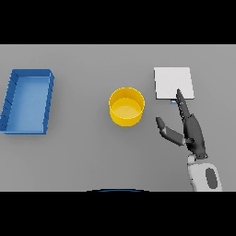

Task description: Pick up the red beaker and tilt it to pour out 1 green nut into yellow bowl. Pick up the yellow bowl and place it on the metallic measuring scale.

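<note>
A yellow bowl (126,107) stands upright in the middle of the grey table, and I cannot make out anything inside it. To its right lies the flat metallic measuring scale (172,83), a pale square plate. My right hand (192,133) reaches up from the lower right with straight fingers; its fingertips overlap the scale's near edge, and its thumb points left toward the bowl without touching it. The hand holds nothing. No red beaker shows in this view. The left hand is out of sight.
A blue rectangular tray (14,99) sits at the far left of the table.
</note>
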`<state>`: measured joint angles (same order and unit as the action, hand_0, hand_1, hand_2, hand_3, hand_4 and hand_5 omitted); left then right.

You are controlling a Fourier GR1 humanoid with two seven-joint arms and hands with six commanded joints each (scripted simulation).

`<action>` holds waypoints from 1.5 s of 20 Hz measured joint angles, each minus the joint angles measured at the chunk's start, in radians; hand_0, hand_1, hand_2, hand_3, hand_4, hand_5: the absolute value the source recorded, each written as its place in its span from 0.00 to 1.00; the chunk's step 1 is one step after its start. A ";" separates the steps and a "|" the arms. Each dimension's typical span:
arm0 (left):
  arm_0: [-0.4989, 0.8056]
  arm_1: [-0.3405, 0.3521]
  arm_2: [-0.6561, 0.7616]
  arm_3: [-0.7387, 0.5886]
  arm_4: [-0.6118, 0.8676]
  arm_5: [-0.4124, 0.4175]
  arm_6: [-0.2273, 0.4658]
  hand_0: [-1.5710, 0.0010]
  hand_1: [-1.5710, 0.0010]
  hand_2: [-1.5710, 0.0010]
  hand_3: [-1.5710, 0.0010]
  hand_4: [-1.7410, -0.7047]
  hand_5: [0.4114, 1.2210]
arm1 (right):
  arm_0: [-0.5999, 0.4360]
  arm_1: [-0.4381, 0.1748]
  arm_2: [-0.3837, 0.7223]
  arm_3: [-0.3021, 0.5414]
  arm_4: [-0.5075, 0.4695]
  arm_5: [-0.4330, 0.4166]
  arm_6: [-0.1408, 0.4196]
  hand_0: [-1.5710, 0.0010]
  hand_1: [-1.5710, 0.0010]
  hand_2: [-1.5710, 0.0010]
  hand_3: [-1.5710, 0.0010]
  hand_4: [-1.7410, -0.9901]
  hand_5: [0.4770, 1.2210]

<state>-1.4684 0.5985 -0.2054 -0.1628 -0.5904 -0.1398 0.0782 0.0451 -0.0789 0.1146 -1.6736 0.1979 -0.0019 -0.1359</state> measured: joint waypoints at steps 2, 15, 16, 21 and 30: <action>0.087 -0.001 0.042 -0.021 0.064 0.092 0.029 0.00 0.00 0.00 0.00 0.00 1.00 | -0.001 0.001 0.003 0.009 0.006 -0.001 0.006 1.00 1.00 1.00 1.00 0.81 0.21; 0.722 -0.035 0.171 -0.556 0.392 0.271 0.244 0.00 0.00 0.00 0.00 0.00 0.85 | 0.018 -0.011 0.000 0.004 -0.004 0.011 -0.023 1.00 1.00 1.00 1.00 0.76 0.27; 0.769 -0.040 0.167 -0.621 0.403 0.283 0.271 0.00 0.00 0.00 0.00 0.00 0.79 | 0.018 -0.009 0.004 0.000 -0.002 0.010 -0.021 1.00 1.00 1.00 1.00 0.76 0.27; 0.880 -0.034 0.155 -0.818 0.441 0.269 0.414 0.07 0.14 0.19 0.16 0.36 0.45 | 0.016 -0.009 0.005 0.010 -0.010 0.022 -0.021 1.00 1.00 1.00 1.00 0.78 0.26; 0.942 0.021 0.096 -0.928 0.497 0.038 0.461 0.87 0.89 0.89 0.89 0.90 0.27 | 0.012 -0.011 -0.001 0.021 0.006 0.001 -0.025 1.00 1.00 1.00 1.00 0.78 0.25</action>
<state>-0.5265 0.6195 -0.1095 -1.0905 -0.0930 -0.1022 0.5393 0.0573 -0.0897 0.1140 -1.6525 0.2041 -0.0004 -0.1610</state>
